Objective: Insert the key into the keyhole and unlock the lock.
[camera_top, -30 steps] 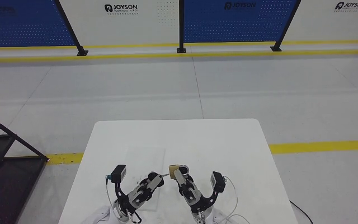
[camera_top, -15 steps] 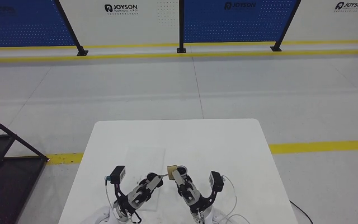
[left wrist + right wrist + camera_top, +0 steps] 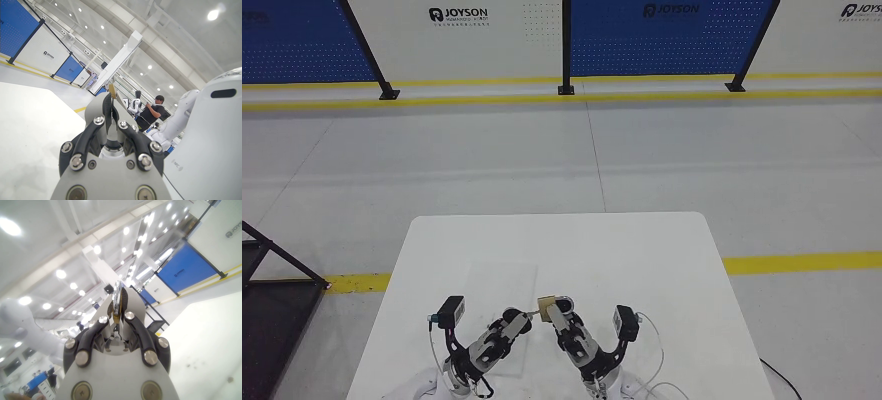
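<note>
Top view: left gripper (image 3: pixel 516 321) closed on key (image 3: pixel 530 316), tip just beside lock (image 3: pixel 547 302) clamped by right gripper (image 3: pixel 554 309). Insertion apparently pending; next, align tip with keyhole.

Left gripper (image 3: pixel 111 100) pale grey, black links, silver screws (right gripper (image 3: pixel 120 298) alike)

- A white table (image 3: pixel 642 260) with rounded corners stands on a pale grey floor.
- A thin clear sheet (image 3: pixel 504 280) lies flat on the table, toward 10 o'clock from its middle.
- Blue and white fence panels (image 3: pixel 662 35) stand well apart at 12 o'clock.
- A yellow floor line (image 3: pixel 802 263) runs off at 3 o'clock.
- A black frame (image 3: pixel 282 262) stands at 9 o'clock.
</note>
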Available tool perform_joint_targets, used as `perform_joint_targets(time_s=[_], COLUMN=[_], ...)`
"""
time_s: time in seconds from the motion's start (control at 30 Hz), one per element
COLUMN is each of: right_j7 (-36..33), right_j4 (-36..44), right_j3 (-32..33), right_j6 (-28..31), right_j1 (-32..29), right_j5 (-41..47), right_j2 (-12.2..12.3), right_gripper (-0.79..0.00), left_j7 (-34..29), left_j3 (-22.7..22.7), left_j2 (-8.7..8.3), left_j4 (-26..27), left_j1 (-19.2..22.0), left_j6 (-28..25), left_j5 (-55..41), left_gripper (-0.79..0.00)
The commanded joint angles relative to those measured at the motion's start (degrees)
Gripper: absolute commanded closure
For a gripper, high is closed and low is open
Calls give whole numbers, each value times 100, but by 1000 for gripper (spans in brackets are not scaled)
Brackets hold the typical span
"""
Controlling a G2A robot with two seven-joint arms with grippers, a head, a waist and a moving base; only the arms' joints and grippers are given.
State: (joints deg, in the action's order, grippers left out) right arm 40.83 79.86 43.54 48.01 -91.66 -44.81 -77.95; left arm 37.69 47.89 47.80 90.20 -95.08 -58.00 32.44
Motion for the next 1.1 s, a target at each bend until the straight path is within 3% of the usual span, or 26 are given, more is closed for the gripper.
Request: perform_joint_targets(time_s=[0.0, 1.07], right_j7=[-26, -478], right_j4=[-1, 11], right_j3=[4, 18], right_j6=[2, -121], right_j1=[0, 4], right_j5=[0, -85], right_j2=[-4, -35], right_gripper=[0, 0], left_j7=[57, 445], left_j3=[-37, -410], left_j2=[-16, -144], left_j4=[-10, -181], left_j1=[29, 304], left_j6=[0, 0], left_j5=[29, 261], left_gripper=[0, -9])
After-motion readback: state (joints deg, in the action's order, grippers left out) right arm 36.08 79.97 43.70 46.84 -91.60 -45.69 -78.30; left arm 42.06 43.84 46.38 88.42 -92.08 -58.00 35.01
